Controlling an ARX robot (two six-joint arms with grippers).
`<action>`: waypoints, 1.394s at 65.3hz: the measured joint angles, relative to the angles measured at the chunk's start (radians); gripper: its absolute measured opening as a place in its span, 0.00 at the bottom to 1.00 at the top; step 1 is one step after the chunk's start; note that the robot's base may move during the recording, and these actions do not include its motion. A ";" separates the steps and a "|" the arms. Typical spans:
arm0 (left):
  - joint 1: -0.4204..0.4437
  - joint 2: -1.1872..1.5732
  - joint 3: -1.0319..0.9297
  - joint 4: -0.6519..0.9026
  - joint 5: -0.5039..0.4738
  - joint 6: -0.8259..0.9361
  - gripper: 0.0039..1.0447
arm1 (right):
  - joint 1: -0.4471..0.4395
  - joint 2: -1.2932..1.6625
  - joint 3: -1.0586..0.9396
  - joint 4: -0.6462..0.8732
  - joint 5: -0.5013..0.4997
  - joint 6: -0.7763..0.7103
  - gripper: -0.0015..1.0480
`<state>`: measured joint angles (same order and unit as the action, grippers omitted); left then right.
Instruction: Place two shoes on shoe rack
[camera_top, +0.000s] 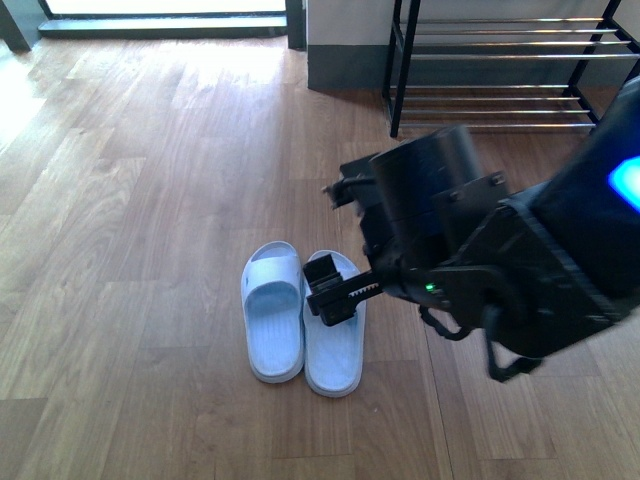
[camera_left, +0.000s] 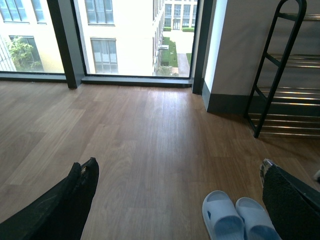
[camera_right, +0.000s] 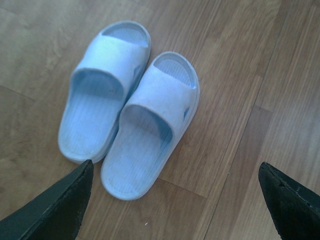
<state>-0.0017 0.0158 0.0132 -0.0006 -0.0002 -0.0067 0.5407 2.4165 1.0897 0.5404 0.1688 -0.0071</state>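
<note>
Two pale blue slide shoes lie side by side on the wooden floor, the left shoe (camera_top: 273, 315) and the right shoe (camera_top: 338, 352). My right gripper (camera_top: 332, 292) hangs open well above the shoes and to their right. In the right wrist view both shoes (camera_right: 100, 95) (camera_right: 150, 125) lie below the open right gripper (camera_right: 175, 167), with nothing between its fingers. The left gripper (camera_left: 177, 172) is open and empty, and the shoes (camera_left: 222, 217) lie toward one of its fingers. The shoe rack (camera_top: 500, 55), a black frame with silvery rods, stands at the far right by the wall.
The rack (camera_left: 295, 120) stands against a white wall with a dark skirting (camera_top: 345, 70). A window (camera_left: 130, 37) with a dark frame runs along the far side. Bare wooden floor (camera_top: 130, 200) spreads out to the left of the shoes.
</note>
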 joint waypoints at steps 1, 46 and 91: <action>0.000 0.000 0.000 0.000 0.000 0.000 0.91 | 0.001 0.017 0.017 -0.005 0.005 0.001 0.91; 0.000 0.000 0.000 0.000 0.000 0.000 0.91 | -0.085 0.665 0.784 -0.317 0.079 0.052 0.64; 0.000 0.000 0.000 0.000 0.000 0.000 0.91 | -0.100 0.454 0.505 -0.123 0.033 0.154 0.02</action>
<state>-0.0017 0.0158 0.0132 -0.0006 -0.0002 -0.0067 0.4408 2.8704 1.5948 0.4175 0.2020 0.1474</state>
